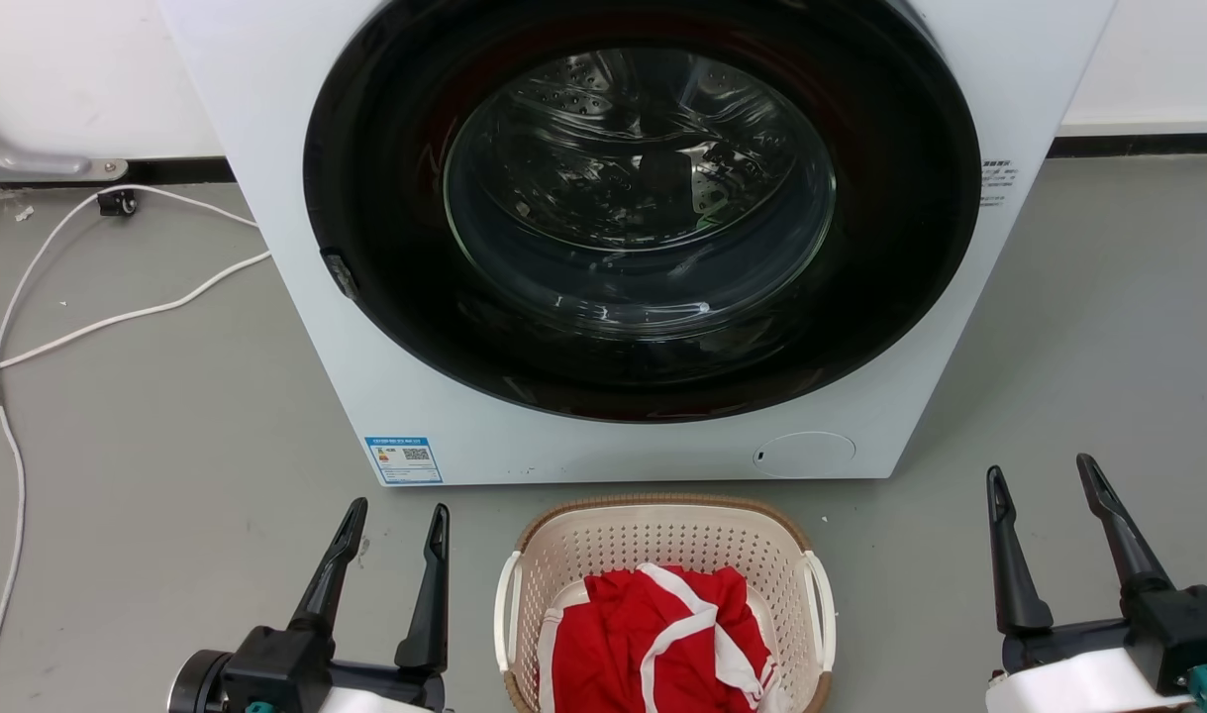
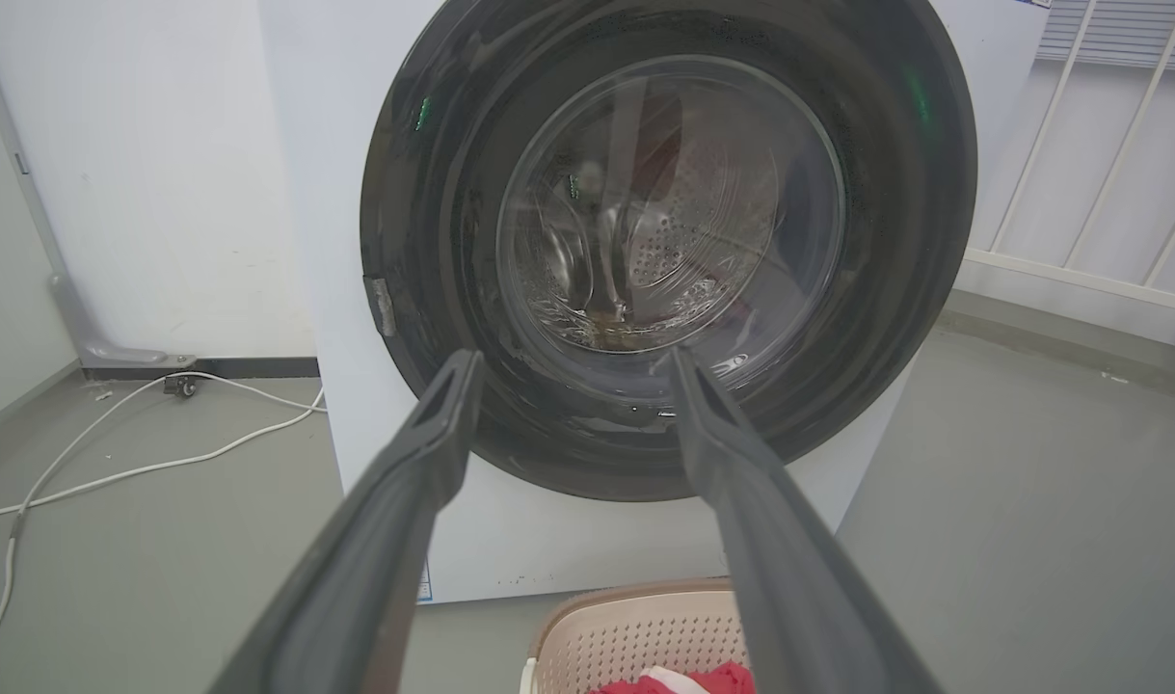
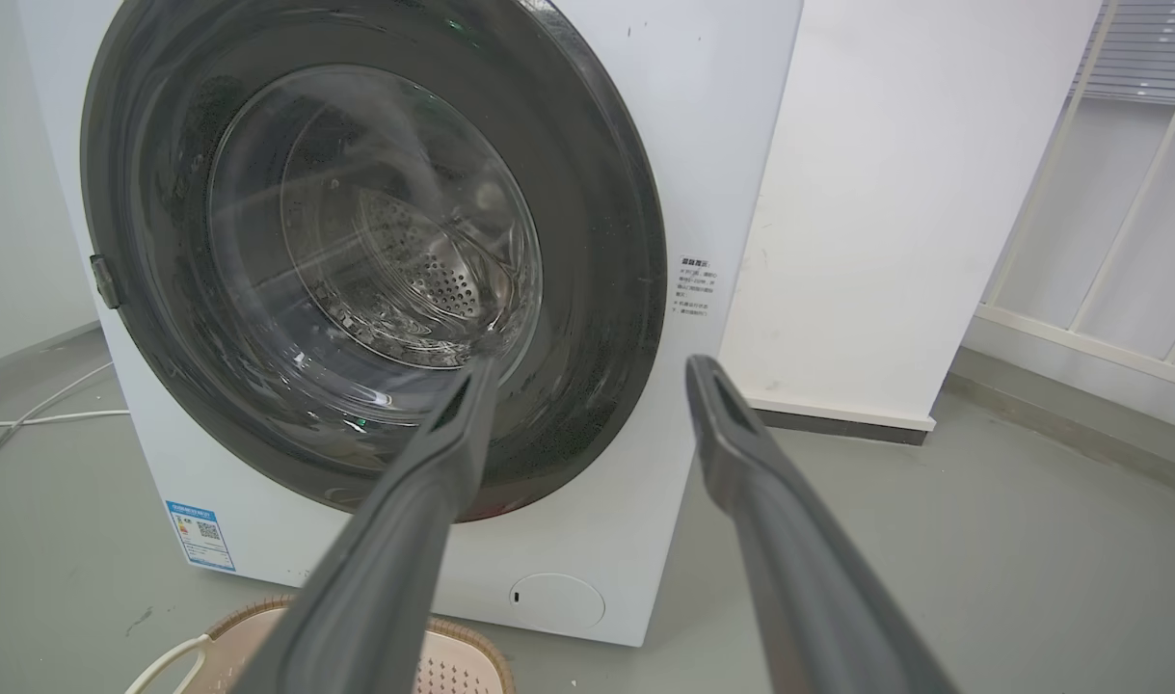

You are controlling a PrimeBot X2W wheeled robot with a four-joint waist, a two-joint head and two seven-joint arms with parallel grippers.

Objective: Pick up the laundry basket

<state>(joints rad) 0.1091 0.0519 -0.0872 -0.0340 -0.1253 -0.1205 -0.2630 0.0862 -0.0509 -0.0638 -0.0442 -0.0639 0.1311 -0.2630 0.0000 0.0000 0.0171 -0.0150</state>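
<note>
The laundry basket [image 1: 662, 540] is cream plastic with perforated walls, a brown woven-look rim and two white side handles. It sits on the floor just in front of the washing machine, at the bottom middle of the head view. Red and white clothing [image 1: 657, 634] lies inside it. My left gripper [image 1: 397, 510] is open, left of the basket and apart from it. My right gripper [image 1: 1044, 470] is open too, well to the basket's right. The basket's far rim [image 2: 635, 602] shows in the left wrist view, and both corners of it [image 3: 452, 655] in the right wrist view.
A white washing machine [image 1: 385, 396] with a shut round dark door [image 1: 643, 208] stands behind the basket. White cables [image 1: 118, 317] run over the grey floor at the left. A white railing [image 3: 1079, 289] and wall stand to the right.
</note>
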